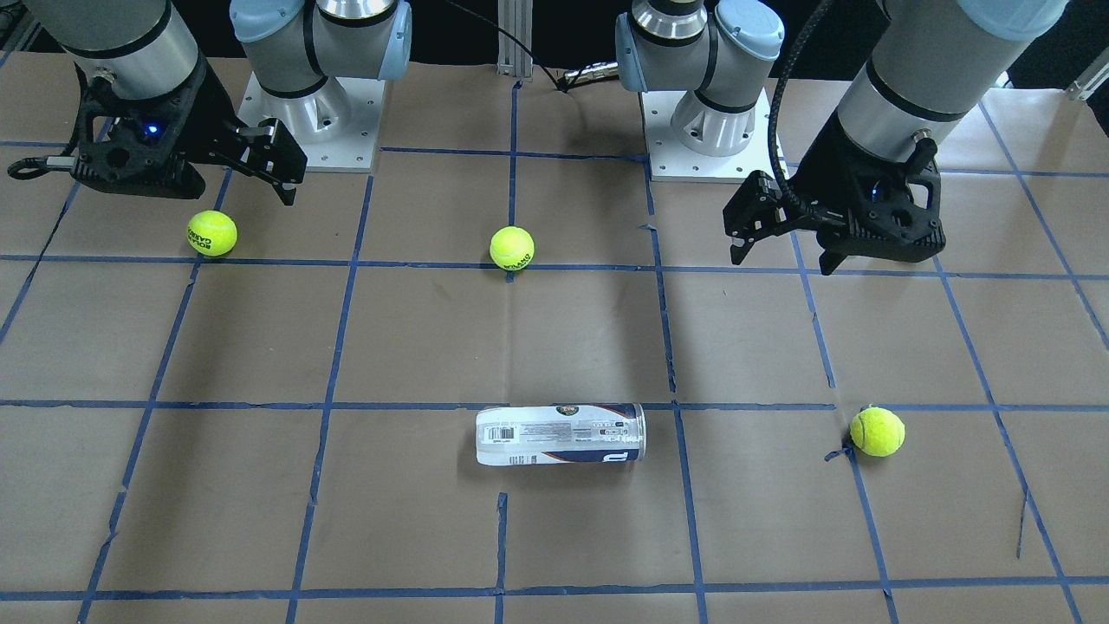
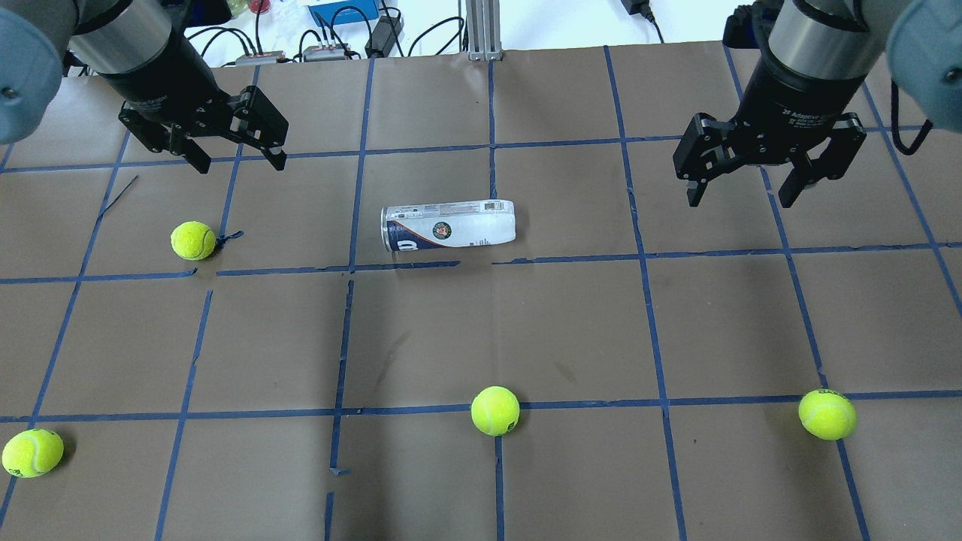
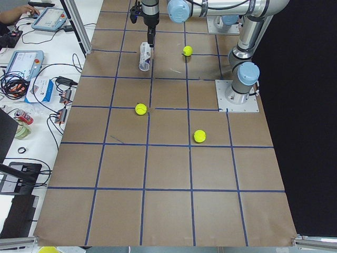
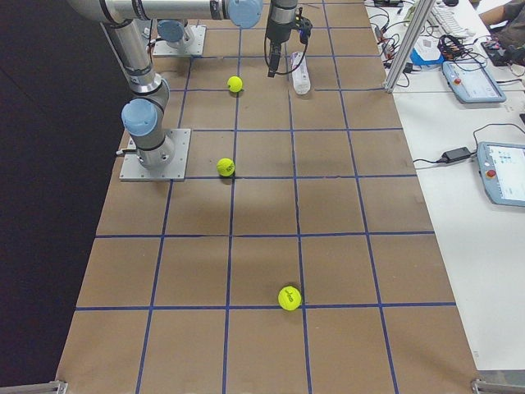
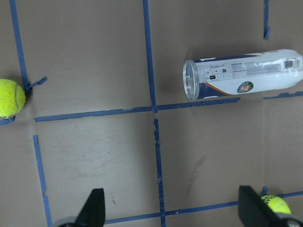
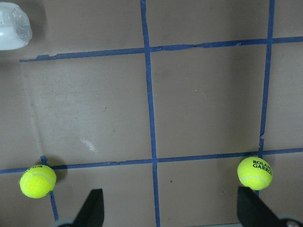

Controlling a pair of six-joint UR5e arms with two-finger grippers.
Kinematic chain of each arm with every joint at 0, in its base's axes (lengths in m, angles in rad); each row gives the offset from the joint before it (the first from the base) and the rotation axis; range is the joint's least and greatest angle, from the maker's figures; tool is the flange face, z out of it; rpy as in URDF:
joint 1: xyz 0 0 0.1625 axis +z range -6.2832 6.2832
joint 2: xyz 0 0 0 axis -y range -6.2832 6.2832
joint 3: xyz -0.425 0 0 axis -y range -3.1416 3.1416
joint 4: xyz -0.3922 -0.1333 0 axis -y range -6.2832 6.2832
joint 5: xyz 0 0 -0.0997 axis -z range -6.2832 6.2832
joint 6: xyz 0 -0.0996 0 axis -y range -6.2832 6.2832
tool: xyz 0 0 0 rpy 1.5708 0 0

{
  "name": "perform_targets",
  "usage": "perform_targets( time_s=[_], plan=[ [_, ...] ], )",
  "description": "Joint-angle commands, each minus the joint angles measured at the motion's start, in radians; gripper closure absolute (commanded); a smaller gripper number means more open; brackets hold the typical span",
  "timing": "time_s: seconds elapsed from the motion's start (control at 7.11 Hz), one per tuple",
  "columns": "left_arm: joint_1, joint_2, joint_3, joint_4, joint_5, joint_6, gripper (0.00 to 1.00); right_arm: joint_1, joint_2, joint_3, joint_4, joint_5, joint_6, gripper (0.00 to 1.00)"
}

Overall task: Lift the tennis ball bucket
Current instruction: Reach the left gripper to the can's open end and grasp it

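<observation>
The tennis ball bucket (image 2: 449, 225) is a clear tube with a white and navy label. It lies on its side near the table's middle, its open end toward my left, and holds no balls. It also shows in the front view (image 1: 560, 435), the left wrist view (image 5: 241, 73), and as one end in the right wrist view (image 6: 13, 32). My left gripper (image 2: 240, 159) is open and empty, hovering above the table to the tube's left and farther back. My right gripper (image 2: 738, 199) is open and empty, hovering well to the tube's right.
Several yellow-green tennis balls lie loose: one near the left gripper (image 2: 194, 240), one front centre (image 2: 495, 410), one front right (image 2: 827, 414), one front left (image 2: 33, 453). Blue tape grids the brown table. Cables and devices (image 2: 331, 37) line the far edge.
</observation>
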Motion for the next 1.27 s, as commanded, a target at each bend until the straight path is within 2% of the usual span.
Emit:
perform_targets(
  time_s=[0.0,0.14,0.28,0.42,0.56,0.84,1.13],
  plan=[
    [0.015,-0.121,-0.005,0.012,-0.150,0.026,0.00,0.003,0.022,-0.006,-0.016,-0.028,0.000,0.00],
    [0.020,-0.188,-0.016,0.091,-0.158,0.068,0.02,0.002,0.041,-0.011,-0.018,-0.028,0.000,0.00],
    [0.020,-0.224,-0.016,0.095,-0.206,0.064,0.02,-0.005,0.039,-0.009,-0.015,-0.030,0.000,0.00],
    [0.021,-0.256,-0.026,0.086,-0.329,0.063,0.03,0.003,0.036,-0.011,-0.015,-0.028,0.000,0.00],
    [0.023,-0.293,-0.043,0.107,-0.342,0.072,0.03,0.005,0.036,-0.009,-0.015,-0.028,-0.002,0.00],
    [0.034,-0.350,-0.083,0.189,-0.430,0.072,0.03,0.005,0.036,-0.009,-0.016,-0.028,0.000,0.00],
    [0.034,-0.387,-0.130,0.304,-0.438,0.073,0.03,0.005,0.036,-0.009,-0.016,-0.028,0.000,0.00]
  ],
)
